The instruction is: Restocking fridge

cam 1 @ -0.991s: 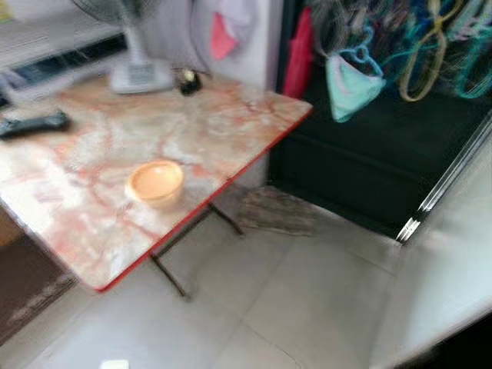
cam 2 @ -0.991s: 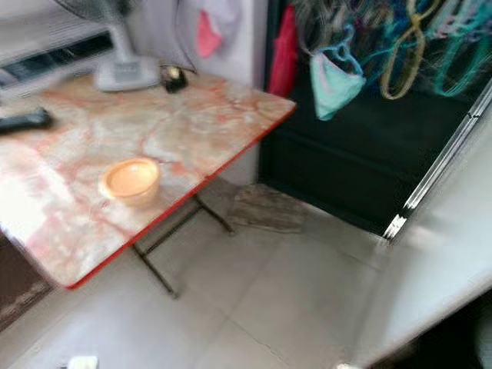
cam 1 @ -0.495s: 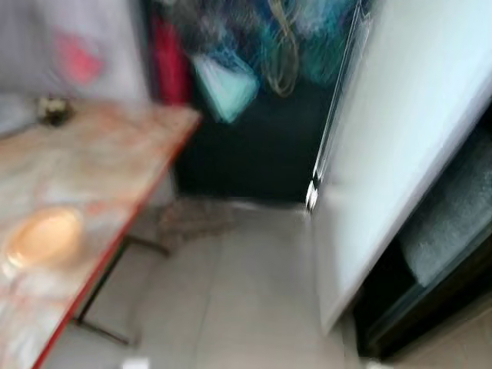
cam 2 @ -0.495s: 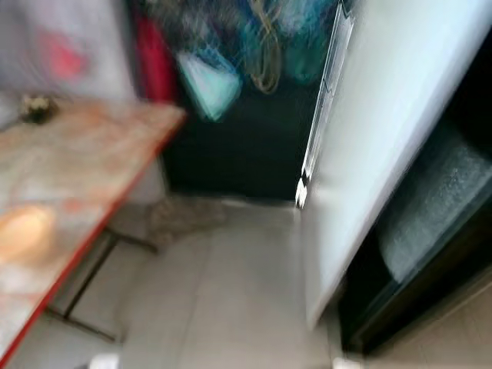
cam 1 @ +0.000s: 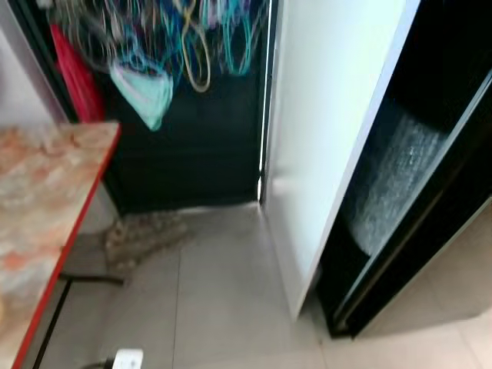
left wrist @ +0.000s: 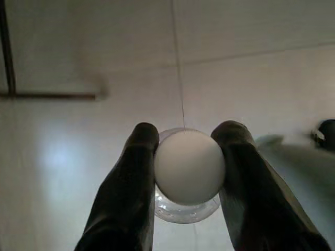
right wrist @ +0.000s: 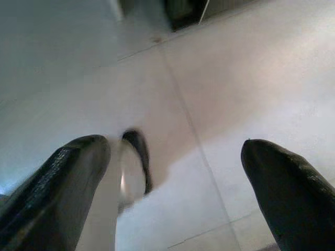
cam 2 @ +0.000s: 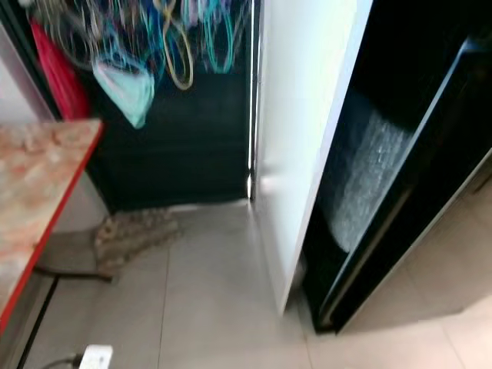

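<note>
At the far left stands the table (cam 1: 46, 192) with a marbled pink top and a red edge, and under it a dark metal leg; a small white block (cam 1: 127, 359) with a cable, part of the robot itself, shows in front of the pale tiled floor (cam 1: 223, 307); behind the table a red cloth (cam 1: 75, 77) hangs, and next to it many coloured hangers (cam 1: 192, 38) and a light green cloth (cam 1: 146, 92) hang in front of a dark panel; a crumpled brownish rag (cam 1: 142, 234) lies on the floor at the foot of this panel. To the right of the hangers the white fridge door (cam 1: 330, 123) stands open, and further right is the dark inside of the fridge (cam 1: 430, 177), where a grey frosty surface shows on a low shelf. In the left wrist view the left gripper (left wrist: 188, 172) pinches a white ball-like object (left wrist: 189, 166) between its two black fingers, with a clear round rim under it, above the floor; in the right wrist view the right gripper (right wrist: 172, 178) has its fingers spread wide with nothing between them, over the tiles.
</note>
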Tool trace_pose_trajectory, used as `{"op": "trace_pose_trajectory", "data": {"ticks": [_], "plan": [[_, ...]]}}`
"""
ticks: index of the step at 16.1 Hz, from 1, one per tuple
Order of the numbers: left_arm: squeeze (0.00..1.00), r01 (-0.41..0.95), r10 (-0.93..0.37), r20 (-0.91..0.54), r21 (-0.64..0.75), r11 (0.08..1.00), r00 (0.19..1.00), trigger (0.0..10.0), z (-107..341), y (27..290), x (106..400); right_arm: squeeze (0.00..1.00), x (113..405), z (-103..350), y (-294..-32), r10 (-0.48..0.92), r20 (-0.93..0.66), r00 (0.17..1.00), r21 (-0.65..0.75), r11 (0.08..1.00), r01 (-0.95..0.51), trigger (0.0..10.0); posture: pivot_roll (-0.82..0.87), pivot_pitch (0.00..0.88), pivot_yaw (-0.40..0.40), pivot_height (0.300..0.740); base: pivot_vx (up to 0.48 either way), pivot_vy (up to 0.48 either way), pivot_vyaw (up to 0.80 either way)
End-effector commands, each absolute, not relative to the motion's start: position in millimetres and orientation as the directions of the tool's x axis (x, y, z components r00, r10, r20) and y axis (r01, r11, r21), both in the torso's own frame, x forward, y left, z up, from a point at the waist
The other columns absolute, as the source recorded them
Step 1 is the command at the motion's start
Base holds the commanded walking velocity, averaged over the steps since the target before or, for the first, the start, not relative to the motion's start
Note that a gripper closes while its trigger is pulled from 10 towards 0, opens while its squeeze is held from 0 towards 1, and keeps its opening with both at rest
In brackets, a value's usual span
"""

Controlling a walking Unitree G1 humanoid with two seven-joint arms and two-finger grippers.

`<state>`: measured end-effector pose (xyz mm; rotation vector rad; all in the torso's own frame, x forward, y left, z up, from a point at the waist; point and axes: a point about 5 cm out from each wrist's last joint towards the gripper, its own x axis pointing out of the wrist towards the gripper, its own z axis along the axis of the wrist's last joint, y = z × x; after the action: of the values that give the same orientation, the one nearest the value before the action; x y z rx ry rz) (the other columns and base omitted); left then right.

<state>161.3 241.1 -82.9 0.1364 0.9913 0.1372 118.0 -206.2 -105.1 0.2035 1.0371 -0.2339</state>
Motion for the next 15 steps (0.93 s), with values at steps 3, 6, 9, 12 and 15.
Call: {"op": "trace_pose_trajectory", "data": {"ticks": [3, 6, 9, 12, 15], "plan": [[0.0, -0.051, 0.192, -0.849, 0.192, 0.98, 0.493, 10.0, -86, 252, 146, 0.0, 114, -107, -199, -0.081, -0.875, 0.477, 0.073, 0.953, 0.295, 10.0, 0.05, 0.0, 0.018, 0.74, 0.0, 0.0, -0.8], [0.0, -0.043, 0.189, -0.852, 0.192, 0.98, 0.488, 10.0, -88, 250, 144, 0.0, 114, -108, -199, -0.081, -0.875, 0.477, 0.074, 0.952, 0.297, 10.0, 0.04, 0.0, 0.019, 0.74, 0.0, 0.0, -0.8], [0.0, -0.041, 0.178, -0.854, 0.181, 0.983, 0.489, 10.0, -90, 241, 146, 0.0, 114, -107, -200, -0.085, -0.874, 0.479, 0.074, 0.95, 0.304, 10.0, 0.04, 0.0, 0.011, 0.74, 0.0, 0.0, -0.8], [0.0, -0.05, 0.172, -0.856, 0.17, 0.984, 0.488, 10.0, -91, 235, 148, 0.0, 114, -107, -202, -0.086, -0.875, 0.476, 0.067, 0.953, 0.295, 10.0, 0.04, 0.0, 0.004, 0.74, 0.0, 0.0, -0.8], [0.0, -0.04, 0.167, -0.856, 0.169, 0.985, 0.489, 10.0, -91, 232, 150, 0.0, 115, -107, -202, -0.089, -0.873, 0.48, 0.07, 0.95, 0.303, 10.0, 0.04, 0.0, 0.006, 0.74, 0.0, 0.0, -0.8]]}}
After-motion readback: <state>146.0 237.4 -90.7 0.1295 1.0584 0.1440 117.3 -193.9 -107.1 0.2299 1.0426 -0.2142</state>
